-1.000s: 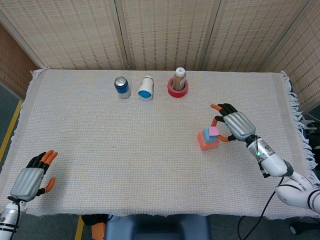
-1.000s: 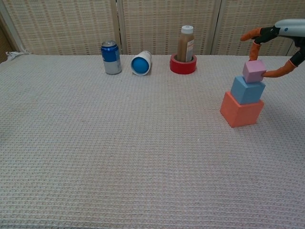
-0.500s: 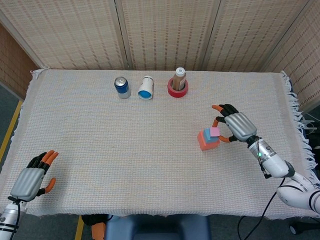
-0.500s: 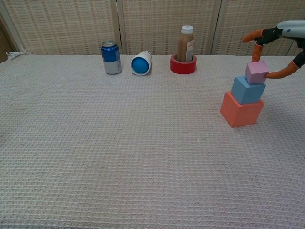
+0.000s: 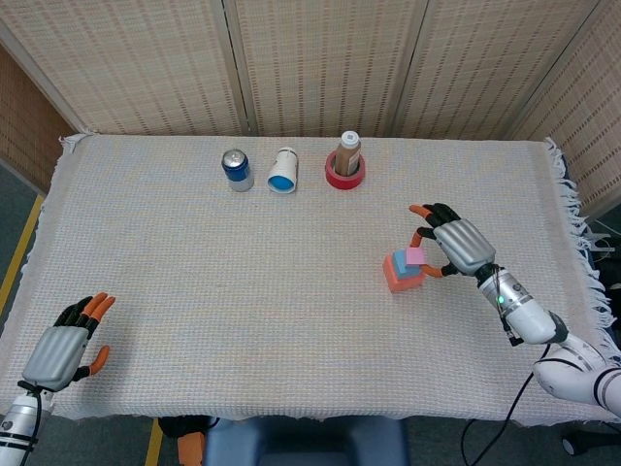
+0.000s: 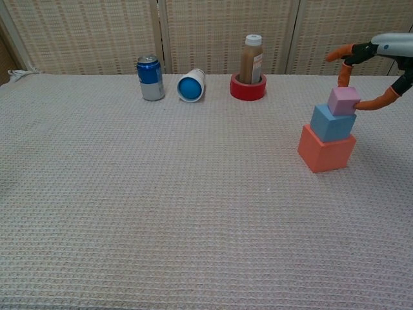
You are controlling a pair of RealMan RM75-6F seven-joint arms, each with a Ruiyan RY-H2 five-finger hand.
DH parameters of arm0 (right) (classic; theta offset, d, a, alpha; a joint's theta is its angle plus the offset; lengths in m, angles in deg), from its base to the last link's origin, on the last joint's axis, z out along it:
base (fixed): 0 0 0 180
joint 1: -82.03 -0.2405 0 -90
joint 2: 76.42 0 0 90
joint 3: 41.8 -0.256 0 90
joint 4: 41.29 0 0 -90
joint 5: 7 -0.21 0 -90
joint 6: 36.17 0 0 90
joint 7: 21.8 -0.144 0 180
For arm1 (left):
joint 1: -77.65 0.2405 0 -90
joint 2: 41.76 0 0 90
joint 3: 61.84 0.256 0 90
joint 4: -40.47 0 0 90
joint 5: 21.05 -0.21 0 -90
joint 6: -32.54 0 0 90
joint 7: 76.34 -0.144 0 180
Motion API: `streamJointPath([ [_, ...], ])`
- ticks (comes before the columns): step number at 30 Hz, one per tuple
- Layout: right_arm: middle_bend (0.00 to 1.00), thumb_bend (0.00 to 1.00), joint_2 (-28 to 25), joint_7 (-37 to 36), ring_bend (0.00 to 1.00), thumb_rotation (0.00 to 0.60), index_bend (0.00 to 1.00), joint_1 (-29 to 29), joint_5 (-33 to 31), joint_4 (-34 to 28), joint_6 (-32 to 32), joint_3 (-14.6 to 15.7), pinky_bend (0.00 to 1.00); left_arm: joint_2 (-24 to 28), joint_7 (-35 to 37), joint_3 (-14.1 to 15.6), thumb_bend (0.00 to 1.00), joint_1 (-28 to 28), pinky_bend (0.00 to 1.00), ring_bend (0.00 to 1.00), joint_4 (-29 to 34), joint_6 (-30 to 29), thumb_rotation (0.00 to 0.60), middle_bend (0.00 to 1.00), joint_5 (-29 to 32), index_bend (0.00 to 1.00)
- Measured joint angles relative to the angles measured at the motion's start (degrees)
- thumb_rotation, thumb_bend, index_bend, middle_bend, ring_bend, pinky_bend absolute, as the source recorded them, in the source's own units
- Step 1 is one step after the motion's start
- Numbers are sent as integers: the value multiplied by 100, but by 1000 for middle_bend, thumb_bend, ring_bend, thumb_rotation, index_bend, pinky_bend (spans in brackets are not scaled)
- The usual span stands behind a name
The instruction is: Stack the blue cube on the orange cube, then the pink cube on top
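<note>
On the right side of the table stands a stack: the orange cube (image 5: 398, 282) (image 6: 326, 150) at the bottom, the blue cube (image 5: 398, 262) (image 6: 330, 123) on it, and the small pink cube (image 5: 415, 255) (image 6: 343, 101) on top, sitting flat. My right hand (image 5: 456, 243) (image 6: 377, 68) is just right of the stack. Its thumb and a finger (image 6: 341, 72) touch the pink cube. My left hand (image 5: 60, 351) rests at the table's near left corner, fingers extended, holding nothing; the chest view does not show it.
Along the back of the table stand a blue can (image 5: 236, 169) (image 6: 151, 78), a white cup (image 5: 282, 171) (image 6: 191, 85) lying on its side, and a brown bottle (image 5: 347, 153) (image 6: 251, 59) inside a red tape roll (image 6: 248, 90). A woven cloth (image 5: 243, 291) covers the table.
The pink cube, tilted and slightly raised before, has settled flat onto the blue cube. My right hand shifted a little with it. The left hand has not moved.
</note>
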Motion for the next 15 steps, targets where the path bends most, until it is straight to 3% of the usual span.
streamJointPath([
  [15,26,453,8,-39,0,600,398,8,5,-7,-3,32,0,23,37,9,459,-8,113,0,15,23,600,0,8,0],
])
